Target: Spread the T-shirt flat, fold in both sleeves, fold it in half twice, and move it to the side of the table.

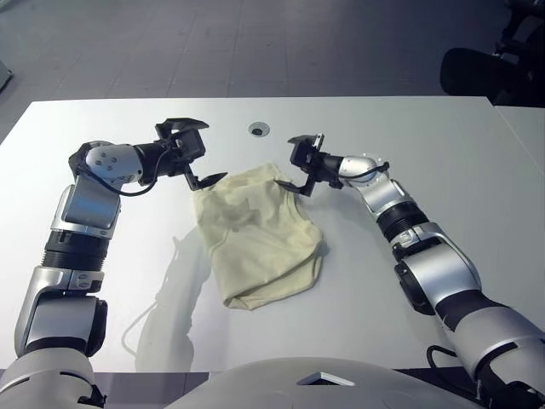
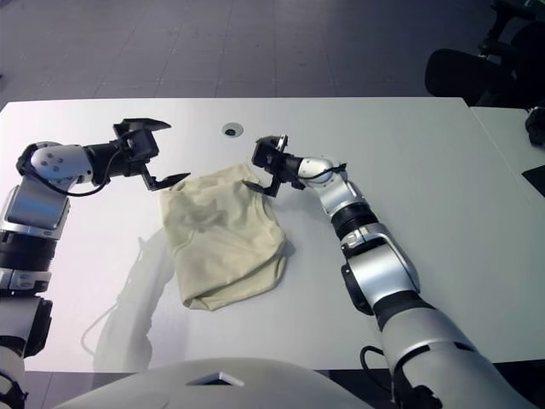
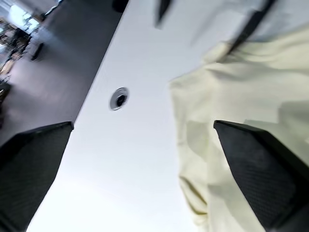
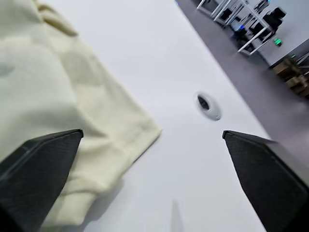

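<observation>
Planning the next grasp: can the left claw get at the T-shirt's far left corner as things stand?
Probably yes. The left claw hangs open right beside that corner of the T-shirt, and nothing on the table lies between them.

Lab-like room: white table (image 1: 443, 145), grey floor tiles (image 1: 255, 43) (desks (image 4: 227, 12) beyond).

Pale yellow T-shirt (image 1: 255, 239), rumpled and bunched; mid-table, far edge between both arms

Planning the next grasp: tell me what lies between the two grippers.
The far edge of the T-shirt spans the stretch between left gripper and right gripper, seen in the left eye view.
</observation>
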You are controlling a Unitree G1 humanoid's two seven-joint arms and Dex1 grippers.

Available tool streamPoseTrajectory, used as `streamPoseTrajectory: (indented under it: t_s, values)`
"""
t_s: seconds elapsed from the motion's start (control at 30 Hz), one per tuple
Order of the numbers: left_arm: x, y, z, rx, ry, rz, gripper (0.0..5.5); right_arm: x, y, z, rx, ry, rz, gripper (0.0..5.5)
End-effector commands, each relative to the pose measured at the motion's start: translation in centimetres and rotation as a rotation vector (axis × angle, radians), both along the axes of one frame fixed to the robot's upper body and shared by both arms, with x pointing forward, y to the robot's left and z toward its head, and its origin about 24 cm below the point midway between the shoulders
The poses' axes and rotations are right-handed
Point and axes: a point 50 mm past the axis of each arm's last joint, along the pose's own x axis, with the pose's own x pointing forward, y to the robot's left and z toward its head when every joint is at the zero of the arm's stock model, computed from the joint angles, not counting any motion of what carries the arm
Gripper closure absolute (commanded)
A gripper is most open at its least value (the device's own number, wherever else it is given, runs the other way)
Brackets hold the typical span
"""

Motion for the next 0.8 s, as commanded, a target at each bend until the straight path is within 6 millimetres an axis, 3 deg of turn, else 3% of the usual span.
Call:
streamPoseTrajectory:
  t_s: [0.03, 0.13, 0.27, 0.4, 0.47, 0.57, 0.67, 0.73, 0.8]
  values:
    - [-0.1, 0.2, 1.4, -0.024, -0.053, 0.034, 0.10, -0.2, -2.0, -2.4, -0.099, 0.052, -0.092, 0.11]
    - [-0.2, -0.1, 1.7, -0.023, -0.058, 0.023, 0.10, -0.5, -5.0, -4.0, -0.199, 0.083, -0.208, 0.11]
    - [-0.7, -0.3, 1.3, -0.019, -0.050, 0.018, 0.10, -0.8, -8.1, -4.4, -0.260, 0.105, -0.286, 0.11]
    - [-0.7, -0.9, 0.7, -0.015, -0.031, -0.010, 0.10, -1.1, -9.9, -4.4, -0.276, 0.117, -0.312, 0.11]
    - [-1.3, -0.8, 0.4, -0.016, -0.025, -0.004, 0.10, -0.8, -9.6, -3.9, -0.267, 0.104, -0.296, 0.11]
    - [-1.9, -1.6, 0.1, -0.029, -0.016, -0.036, 0.10, 0.3, -9.6, -1.0, -0.131, -0.019, -0.327, 0.11]
    - [-3.6, -2.2, -0.4, -0.055, 0.004, -0.087, 0.10, 0.6, -10.6, 4.1, 0.031, -0.230, -0.324, 0.11]
    - [-5.7, -2.2, -0.9, -0.046, 0.040, -0.129, 0.10, -1.8, -11.8, 6.4, 0.036, -0.322, -0.284, 0.11]
    - [-8.1, -2.2, -1.5, -0.023, 0.106, -0.182, 0.10, -5.7, -13.1, 7.1, -0.036, -0.336, -0.249, 0.11]
